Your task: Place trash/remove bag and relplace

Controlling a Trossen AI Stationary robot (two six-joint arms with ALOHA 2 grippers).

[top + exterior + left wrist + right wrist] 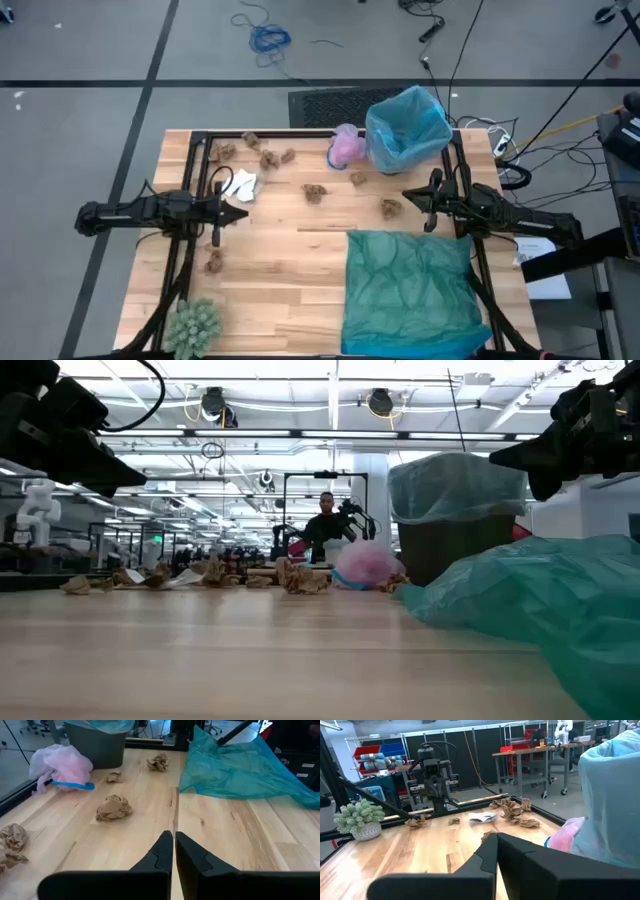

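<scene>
Both arms hover above the table with nothing gathered yet. The left gripper (238, 214) sits at the left side with its fingers pressed together and empty; the right gripper (408, 195) hangs near the right side, just in front of the bin, also pressed together and empty.

The light blue bag (408, 128) lines the bin (97, 745) at the far right of the table. Brown paper wads (314, 192) lie scattered across the middle and far-left of the wood, white paper scraps (238, 185) sit just beside the left gripper, and a pink wad (346, 146) appears to touch the bin's side, though contact is hard to confirm. A teal bag (410, 290) is spread over the near right.

The step in hand looks like the first pick. The chosen arm should spread its fingers before descending, come straight down over one wad, pinch through its bulk, then lift clear of the bag's rim before releasing. The green potted plant (194, 325) should be left alone.
</scene>
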